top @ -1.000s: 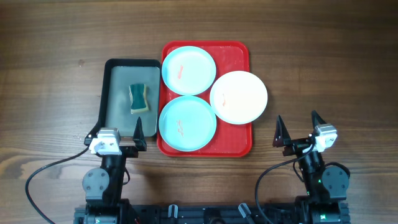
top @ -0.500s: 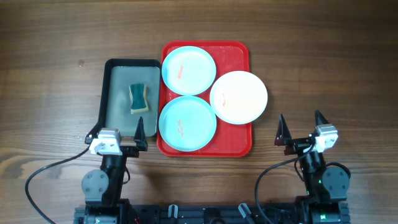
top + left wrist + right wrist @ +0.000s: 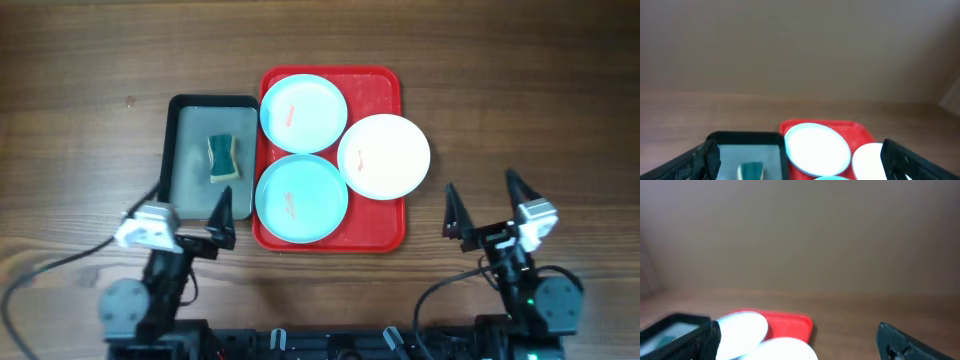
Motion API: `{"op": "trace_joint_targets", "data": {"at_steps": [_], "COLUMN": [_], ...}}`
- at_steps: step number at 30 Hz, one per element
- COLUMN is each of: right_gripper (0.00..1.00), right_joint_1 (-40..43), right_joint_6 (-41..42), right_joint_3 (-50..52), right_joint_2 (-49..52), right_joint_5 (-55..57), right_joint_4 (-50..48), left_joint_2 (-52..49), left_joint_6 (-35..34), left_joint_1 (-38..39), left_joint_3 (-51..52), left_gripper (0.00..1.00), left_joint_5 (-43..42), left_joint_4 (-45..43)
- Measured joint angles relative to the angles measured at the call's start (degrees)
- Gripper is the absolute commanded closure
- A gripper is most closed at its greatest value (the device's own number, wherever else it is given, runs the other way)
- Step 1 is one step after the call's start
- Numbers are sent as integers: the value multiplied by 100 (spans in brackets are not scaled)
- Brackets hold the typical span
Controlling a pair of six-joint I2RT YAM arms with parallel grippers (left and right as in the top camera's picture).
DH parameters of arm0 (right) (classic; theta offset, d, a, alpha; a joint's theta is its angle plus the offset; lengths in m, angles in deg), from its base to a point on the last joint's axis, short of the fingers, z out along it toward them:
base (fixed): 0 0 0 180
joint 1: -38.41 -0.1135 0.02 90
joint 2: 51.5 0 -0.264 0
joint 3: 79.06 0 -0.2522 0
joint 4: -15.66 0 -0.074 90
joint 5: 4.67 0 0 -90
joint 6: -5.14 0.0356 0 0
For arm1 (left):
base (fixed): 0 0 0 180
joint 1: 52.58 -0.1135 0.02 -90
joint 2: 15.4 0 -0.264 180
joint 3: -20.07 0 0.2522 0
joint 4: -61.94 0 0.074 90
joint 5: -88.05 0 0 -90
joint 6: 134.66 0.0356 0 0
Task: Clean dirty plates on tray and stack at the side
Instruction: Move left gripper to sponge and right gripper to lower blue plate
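The red tray (image 3: 377, 88) lies mid-table. On it are a light blue plate (image 3: 303, 112) at the back and a light blue plate (image 3: 301, 198) at the front, both with small reddish smears. A white plate (image 3: 384, 156) with a smear overhangs the tray's right rim. My left gripper (image 3: 190, 220) is open and empty near the table's front, left of the tray. My right gripper (image 3: 485, 208) is open and empty, front right of the tray. The left wrist view shows the back blue plate (image 3: 816, 145) and the tray (image 3: 860, 134); the right wrist view shows the tray (image 3: 792, 322) blurred.
A dark grey tray (image 3: 190, 150) lies left of the red tray and holds a green and yellow sponge (image 3: 224, 158). The sponge also shows in the left wrist view (image 3: 751, 171). Bare wooden table (image 3: 520, 110) lies right of the plates.
Both arms have shifted a little: the left gripper and the right gripper have moved up. The plates and trays have not moved.
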Motion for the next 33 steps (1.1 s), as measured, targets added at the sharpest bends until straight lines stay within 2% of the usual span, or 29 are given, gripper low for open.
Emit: {"op": "trace_joint_targets", "data": {"at_steps": [3, 8, 10, 14, 16, 17, 18, 19, 21, 22, 24, 26, 27, 28, 33], "right_gripper": [0, 0, 0, 0, 0, 3, 26, 32, 52, 56, 57, 53, 49, 47, 45], "right_joint_1": [4, 9, 11, 13, 15, 15, 15, 15, 13, -2, -85, -339, -551, -667, -1906], "right_joint_6": [57, 120, 138, 142, 149, 160, 160, 155, 168, 227, 319, 472, 531, 662, 1086], "right_joint_3": [-1080, -2938, -3834, -5202, -5713, -5831, -5969, -6035, -6102, -6102, -6100, -6102, -6102, -6102, -6102], "right_joint_2": [697, 2391, 3338, 4933, 5654, 5884, 6142, 6325, 6651, 6817, 7053, 7259, 7364, 7423, 7925], "right_joint_5": [-39, -179, -267, -433, -664, -789, -990, -1172, -1582, -1751, -1851, -1744, -1631, -1554, -675], "right_joint_4": [597, 2347, 3333, 4828, 5123, 5176, 5268, 5296, 5351, 5396, 5484, 5536, 5567, 5580, 5591], "left_joint_2": [-977, -2756, -3593, -4649, -5075, -5263, -5436, -5547, -5790, -5899, -6067, -6212, -6304, -6358, -6684], "left_joint_6": [-31, -61, -63, -66, -74, -83, -85, -87, -101, -140, -157, -236, -313, -376, -719], "left_joint_1": [0, 0, 0, 0, 0, 0, 0, 0, 0, 0, 0, 0, 0, 0, 0], "left_joint_3": [-1281, -3082, -3751, -4188, -4190, -4190, -4190, -4190, -4190, -4190, -4190, -4190, -4190, -4190, -4190], "left_gripper": [0, 0, 0, 0, 0, 0, 2, 6, 26, 44, 57, 61, 59, 52, 46], "left_joint_5": [-85, -212, -232, -238, -295, -330, -352, -365, -378, -387, -385, -323, -197, -120, 356], "left_joint_4": [741, 2225, 2752, 2820, 2905, 2968, 3042, 3101, 3211, 3250, 3268, 3263, 3263, 3265, 3265]}}
